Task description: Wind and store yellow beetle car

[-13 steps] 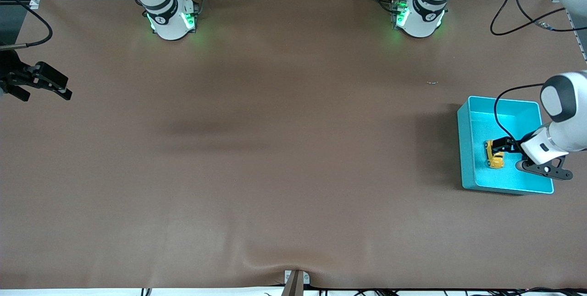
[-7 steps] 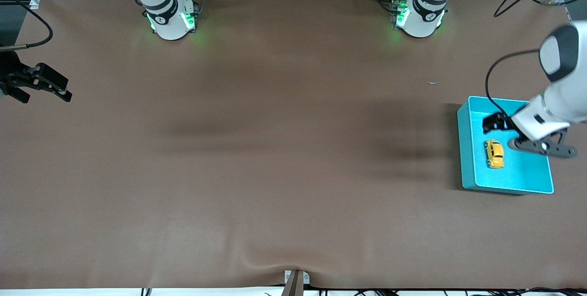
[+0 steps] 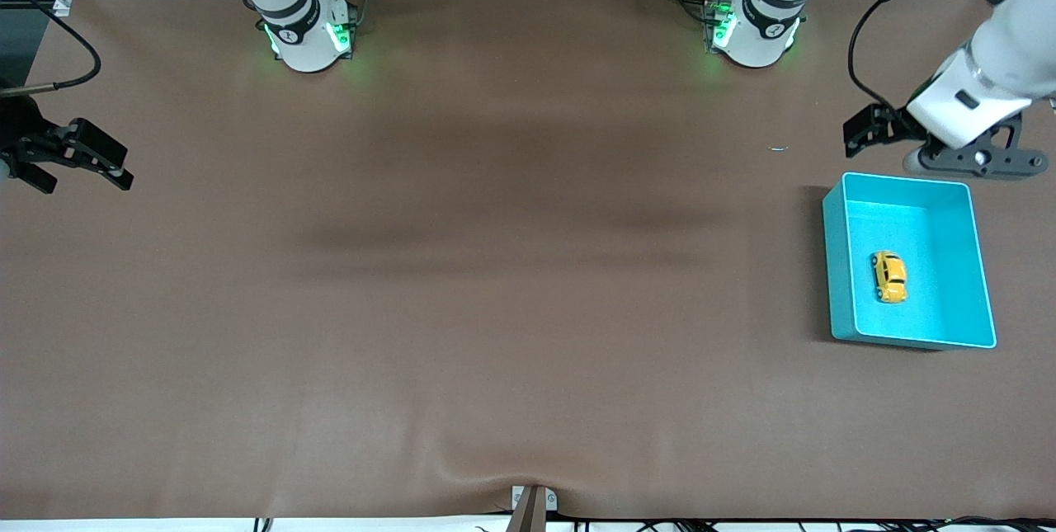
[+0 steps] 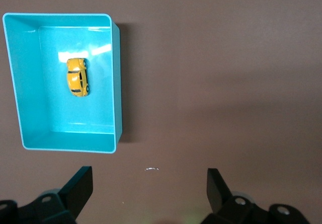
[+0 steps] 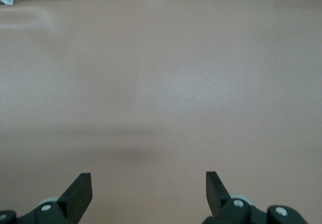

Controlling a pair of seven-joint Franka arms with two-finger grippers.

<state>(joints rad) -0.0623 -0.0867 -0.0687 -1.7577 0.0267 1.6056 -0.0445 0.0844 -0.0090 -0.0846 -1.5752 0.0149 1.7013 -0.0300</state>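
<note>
The yellow beetle car (image 3: 889, 276) lies in the turquoise bin (image 3: 837, 268), its long axis running toward and away from the front camera, while the left gripper (image 3: 866, 133) hangs open over the table (image 3: 495, 268) and the right gripper (image 3: 82, 159) waits open at the right arm's end.

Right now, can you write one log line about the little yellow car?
yellow beetle car: lying in turquoise bin | left gripper: open, over table beside bin | right gripper: open, waiting

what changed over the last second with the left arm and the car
The left hand rose out of the turquoise bin and drew back toward its base; it now hangs open over bare table. The car stayed lying in the bin. The right hand waits open at its end of the table.
</note>
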